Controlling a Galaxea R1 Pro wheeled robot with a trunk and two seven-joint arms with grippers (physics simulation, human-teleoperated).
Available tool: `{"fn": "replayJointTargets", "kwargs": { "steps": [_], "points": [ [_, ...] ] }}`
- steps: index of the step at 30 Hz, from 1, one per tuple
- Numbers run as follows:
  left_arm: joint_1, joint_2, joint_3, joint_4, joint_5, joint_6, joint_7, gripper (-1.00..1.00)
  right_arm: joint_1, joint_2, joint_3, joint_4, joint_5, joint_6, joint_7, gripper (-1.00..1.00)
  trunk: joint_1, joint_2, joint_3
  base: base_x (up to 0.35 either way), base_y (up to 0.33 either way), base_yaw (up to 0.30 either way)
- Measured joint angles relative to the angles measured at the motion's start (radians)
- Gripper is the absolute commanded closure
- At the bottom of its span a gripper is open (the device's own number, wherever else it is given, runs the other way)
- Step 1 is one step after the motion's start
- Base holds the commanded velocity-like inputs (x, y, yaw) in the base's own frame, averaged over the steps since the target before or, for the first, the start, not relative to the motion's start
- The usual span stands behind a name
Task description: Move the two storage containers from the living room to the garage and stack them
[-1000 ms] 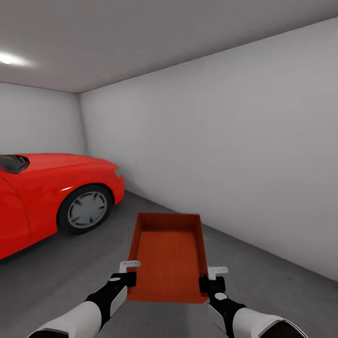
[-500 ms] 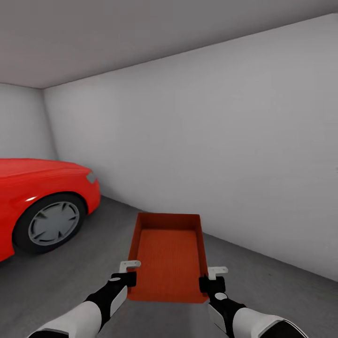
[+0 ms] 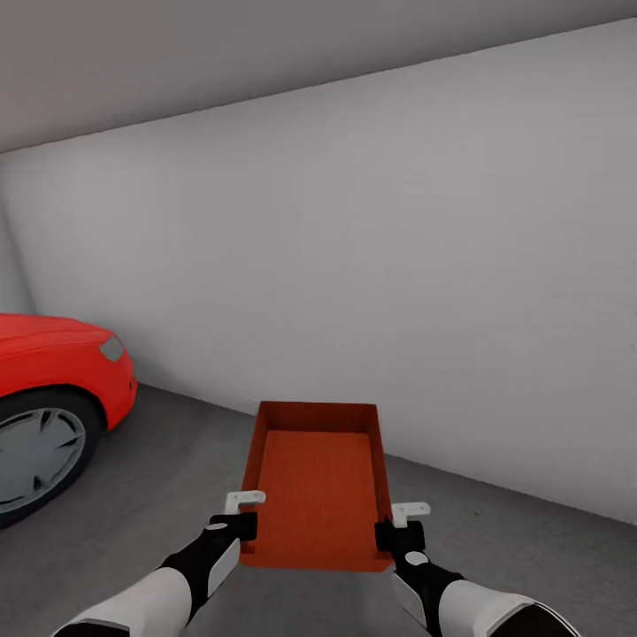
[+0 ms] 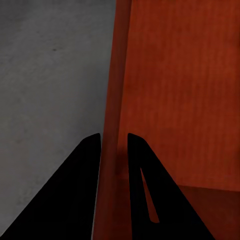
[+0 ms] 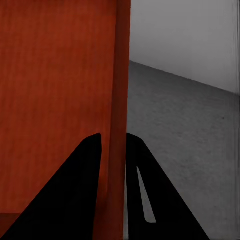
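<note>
Both pincers are pinched onto one storage container [image 3: 318, 482]: left pincer [image 3: 237, 524] on its left wall, right pincer [image 3: 395, 531] on its right wall, each with one finger inside and one outside. Makes sense, a grip on both sides keeps the open box level while it's carried out front, above the garage floor [image 3: 159, 460]. Beyond it is a pale wall [image 3: 398, 292], and a red car [image 3: 53, 389] sits far left, cut off at the frame edge. No sign of the second container from here, so can't say where it is.
</note>
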Motion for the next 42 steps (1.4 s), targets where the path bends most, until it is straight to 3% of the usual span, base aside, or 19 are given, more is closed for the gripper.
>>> {"fn": "replayJointTargets", "kwargs": {
  "steps": [14, 26, 42],
  "points": [
    [0.0, -0.001, 0.001, 0.0, -0.001, 0.0, 0.0, 1.0, 0.0, -0.001, 0.0, 0.0, 0.0, 0.0, 0.001, 1.0, 0.0, 0.0, 0.0, 0.321, 0.151, -0.278],
    [0.0, -0.001, 0.003, 0.0, -0.002, 0.0, 0.001, 1.0, 0.0, -0.001, -0.003, -0.001, 0.003, 0.001, 0.002, 1.0, 0.0, 0.0, 0.0, 0.31, 0.177, -0.032],
    [0.0, 0.0, 0.001, -0.001, -0.001, -0.001, 0.0, 1.0, 0.0, 0.0, 0.0, -0.001, 0.0, 0.0, 0.001, 1.0, 0.001, 0.0, 0.0, 0.018, 0.011, 0.0]
  ]
}}
